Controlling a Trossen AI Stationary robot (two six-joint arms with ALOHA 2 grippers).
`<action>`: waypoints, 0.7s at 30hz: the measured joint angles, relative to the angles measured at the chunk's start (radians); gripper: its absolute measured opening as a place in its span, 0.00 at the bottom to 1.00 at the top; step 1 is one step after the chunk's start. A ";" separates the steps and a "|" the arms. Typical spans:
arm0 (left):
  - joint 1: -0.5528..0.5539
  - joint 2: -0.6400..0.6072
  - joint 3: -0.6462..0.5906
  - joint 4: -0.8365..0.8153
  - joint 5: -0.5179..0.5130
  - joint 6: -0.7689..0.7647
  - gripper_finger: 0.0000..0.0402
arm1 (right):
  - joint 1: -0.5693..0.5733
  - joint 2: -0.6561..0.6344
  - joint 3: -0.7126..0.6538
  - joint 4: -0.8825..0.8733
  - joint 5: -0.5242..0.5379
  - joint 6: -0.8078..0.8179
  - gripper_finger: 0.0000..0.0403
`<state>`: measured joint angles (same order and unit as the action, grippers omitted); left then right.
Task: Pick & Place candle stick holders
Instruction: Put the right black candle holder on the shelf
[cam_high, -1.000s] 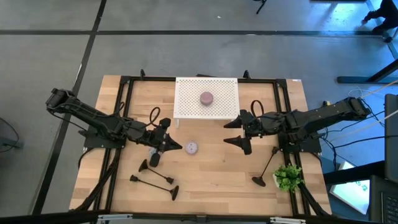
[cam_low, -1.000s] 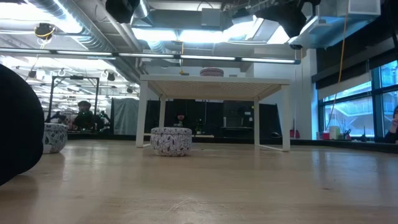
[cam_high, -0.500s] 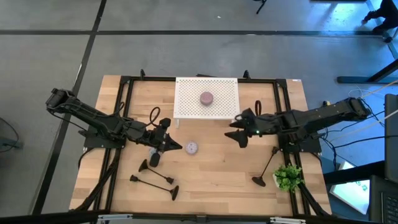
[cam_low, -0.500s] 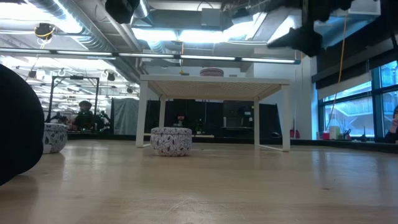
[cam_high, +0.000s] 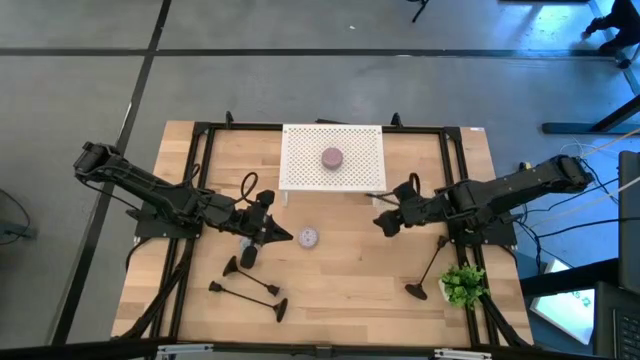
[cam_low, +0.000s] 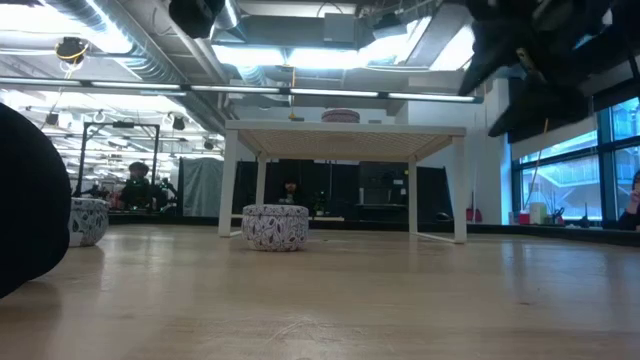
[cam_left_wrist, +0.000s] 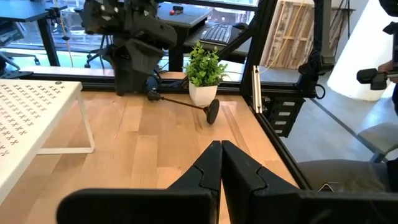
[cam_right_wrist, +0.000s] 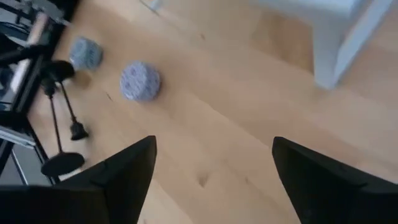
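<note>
since the earlier frame, the right end effector (cam_high: 384, 223) has come down closer to the counter (cam_high: 340, 280), still pointing left, beside the front right corner of the white stand (cam_high: 333, 157); the left arm and all objects lie as they did.

right end effector: fingers (cam_right_wrist: 121, 171) spread wide with nothing between them, raised above the bare wood; in the low view it shows as a dark blur at upper right (cam_low: 530, 50).

left end effector (cam_high: 285, 237): fingers (cam_left_wrist: 211, 171) pressed together, empty, resting left of centre and pointing toward the small patterned pot (cam_high: 309, 238) just beside its tip.

holders: two (cam_high: 247, 292) lie on their sides near the front left of the counter, stems roughly parallel, well apart from either end effector; the right wrist view shows them (cam_right_wrist: 62, 124) beyond the pot (cam_right_wrist: 139, 81). a third holder (cam_high: 432, 266) lies near the front right, its round base (cam_high: 418, 291) just beside the small green plant (cam_high: 462, 285); the left wrist view shows it (cam_left_wrist: 186, 104) in front of the plant (cam_left_wrist: 203, 68).

stand: perforated white top carrying a round mauve object (cam_high: 332, 158) at its middle.

a second patterned pot (cam_low: 85, 220) appears at far left in the low view.
</note>
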<state>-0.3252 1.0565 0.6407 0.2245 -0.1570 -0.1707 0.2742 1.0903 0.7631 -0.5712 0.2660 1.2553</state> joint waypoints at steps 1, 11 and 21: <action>0.000 0.000 0.000 -0.001 0.001 0.000 0.01 | 0.011 0.007 0.000 0.003 -0.008 0.017 0.78; -0.002 0.011 -0.001 -0.007 0.002 -0.002 0.01 | 0.098 0.088 0.000 -0.021 -0.213 0.159 0.74; -0.001 0.037 -0.001 -0.008 0.002 -0.002 0.01 | 0.237 0.139 0.000 -0.124 -0.444 0.421 0.74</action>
<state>-0.3264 1.0931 0.6399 0.2163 -0.1547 -0.1723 0.5113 1.2289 0.7631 -0.6957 -0.1778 1.6768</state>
